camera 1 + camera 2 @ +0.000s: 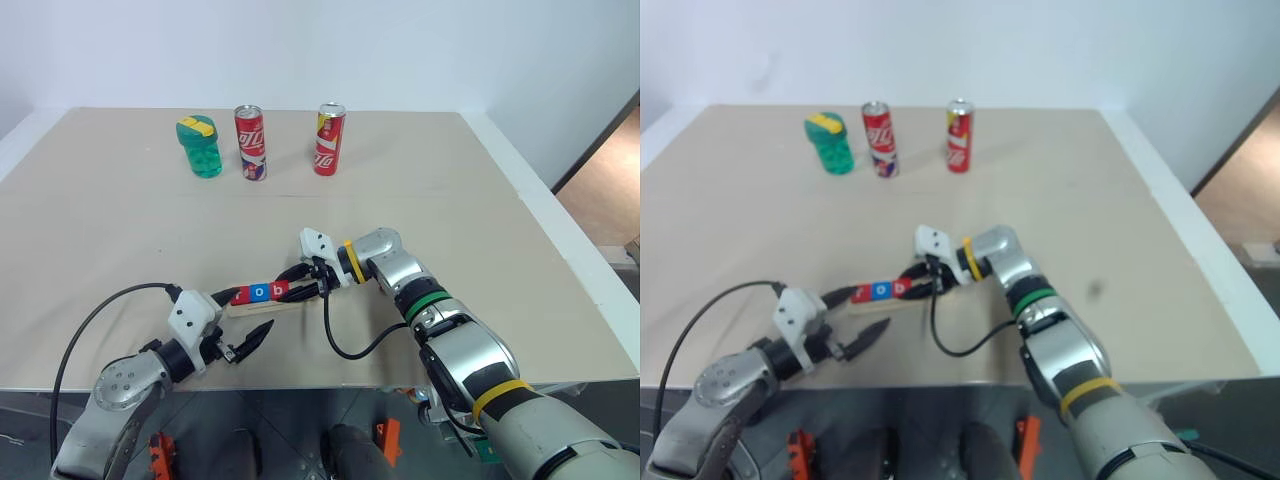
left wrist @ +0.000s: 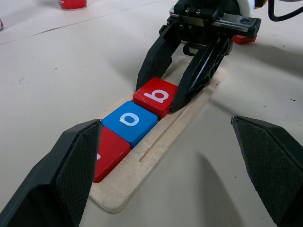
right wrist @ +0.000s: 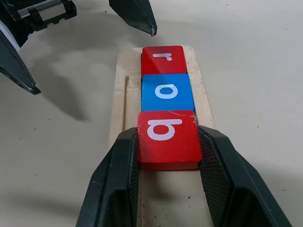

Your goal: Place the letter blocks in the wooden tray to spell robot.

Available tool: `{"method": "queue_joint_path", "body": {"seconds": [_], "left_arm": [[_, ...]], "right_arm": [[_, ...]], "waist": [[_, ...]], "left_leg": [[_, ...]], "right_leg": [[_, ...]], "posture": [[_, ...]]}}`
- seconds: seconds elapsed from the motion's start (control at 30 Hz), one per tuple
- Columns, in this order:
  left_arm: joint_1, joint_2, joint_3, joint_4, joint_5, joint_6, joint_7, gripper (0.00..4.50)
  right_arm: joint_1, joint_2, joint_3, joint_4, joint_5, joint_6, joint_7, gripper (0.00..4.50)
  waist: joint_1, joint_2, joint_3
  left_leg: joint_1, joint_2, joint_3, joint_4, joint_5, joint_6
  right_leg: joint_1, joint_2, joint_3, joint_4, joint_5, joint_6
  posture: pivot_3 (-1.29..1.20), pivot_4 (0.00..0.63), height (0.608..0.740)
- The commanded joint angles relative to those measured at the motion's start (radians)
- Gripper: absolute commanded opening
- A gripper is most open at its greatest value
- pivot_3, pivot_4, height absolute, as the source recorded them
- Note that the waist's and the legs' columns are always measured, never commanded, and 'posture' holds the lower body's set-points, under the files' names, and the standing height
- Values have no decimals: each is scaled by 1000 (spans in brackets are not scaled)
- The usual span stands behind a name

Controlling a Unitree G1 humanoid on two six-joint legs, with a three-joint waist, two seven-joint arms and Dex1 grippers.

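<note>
Right pincer point(image 3: 166, 156) pinching red b block point(image 3: 167, 138) onto wooden tray point(image 2: 189, 118) behind r and o; needs release, then second o.

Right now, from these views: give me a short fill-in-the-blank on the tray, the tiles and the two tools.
1. The right tool is shut on the red tile with the letter ____.
2. The blue o tile sits between the b tile and the ____ tile.
3. The wooden tray holds ____ tiles.
4. The left tool is ____ and holds nothing.

Missing words: b; r; three; open
</note>
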Motion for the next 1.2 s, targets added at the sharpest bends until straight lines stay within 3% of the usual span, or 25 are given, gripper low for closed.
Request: {"method": "queue_joint_path", "body": {"seconds": [0.03,0.73,1.2], "left_arm": [[-8,4,6,-32,8,-17,-1,4500],[-31,-3,0,-8,18,-15,-3,4500],[-50,-11,-3,11,21,-22,-4,4500]], "right_arm": [[-27,5,-31,-19,9,-21,-14,1711],[0,-11,-41,-70,18,43,-32,1711],[82,-31,-38,-235,30,137,-34,1711]], "waist": [[0,0,0],[0,0,0],[0,0,0]], "left_leg": [[0,0,0,0,0,0],[0,0,0,-1,0,0],[0,0,0,-2,0,0]], "right_leg": [[0,0,0,0,0,0],[0,0,0,0,0,0],[-1,0,0,0,0,-1]], "posture": [[0,150,740],[0,150,740],[0,150,740]]}}
